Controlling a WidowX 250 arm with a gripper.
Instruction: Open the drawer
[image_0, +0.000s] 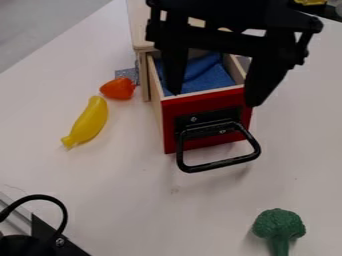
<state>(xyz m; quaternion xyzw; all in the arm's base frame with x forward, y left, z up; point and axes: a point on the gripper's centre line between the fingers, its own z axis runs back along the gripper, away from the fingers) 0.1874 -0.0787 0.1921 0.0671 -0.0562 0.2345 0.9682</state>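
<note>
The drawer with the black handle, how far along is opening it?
It looks done: the red-fronted drawer stands out from its wooden cabinet, blue cloth visible inside. Nothing is in hand: the gripper hangs over it, fingers apart, off the handle. Perhaps only backing away is left.

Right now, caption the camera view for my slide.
Open gripper over the pulled-out red drawer, blue cloth inside.

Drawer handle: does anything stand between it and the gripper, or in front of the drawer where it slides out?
Nothing visible stands between the open gripper and the handle. The drawer is already out, with nothing visible directly before it; the green broccoli lies farther off, toward the lower right.
</note>
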